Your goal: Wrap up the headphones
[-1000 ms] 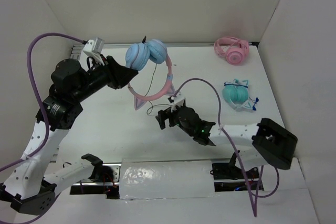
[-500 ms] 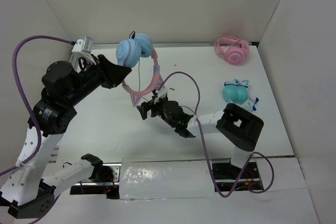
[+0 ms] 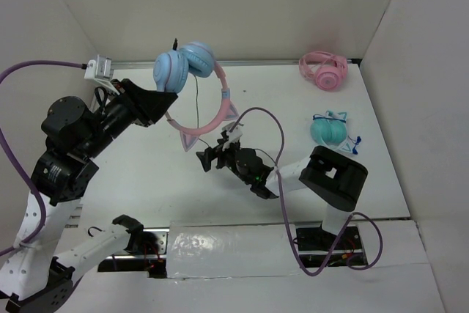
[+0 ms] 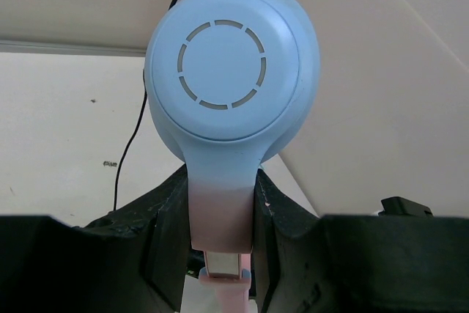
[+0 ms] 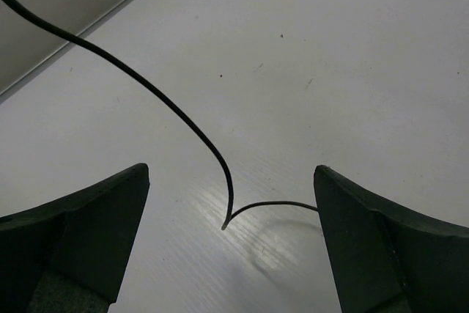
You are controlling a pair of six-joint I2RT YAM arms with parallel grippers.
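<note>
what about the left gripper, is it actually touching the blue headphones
Touching. The left wrist view shows the left gripper with its jaws pressed against both sides of the headphones, on the stem just below the round cup, with no gap on either side.

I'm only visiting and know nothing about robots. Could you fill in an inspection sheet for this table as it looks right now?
Surface: white table, a few small dark specks.
Job's things: headphones, blue cups and pink cat-ear band, held by the left gripper.
Clutter: pink headphones and teal headphones on the right side.
Grippers: left gripper shut on the stem below a blue cup; right gripper open, holding nothing.
Cables: thin black cable drops to the table and kinks between the right gripper's fingers, not gripped; purple robot leads loop over the arms.
Surroundings: white walls on three sides.
</note>
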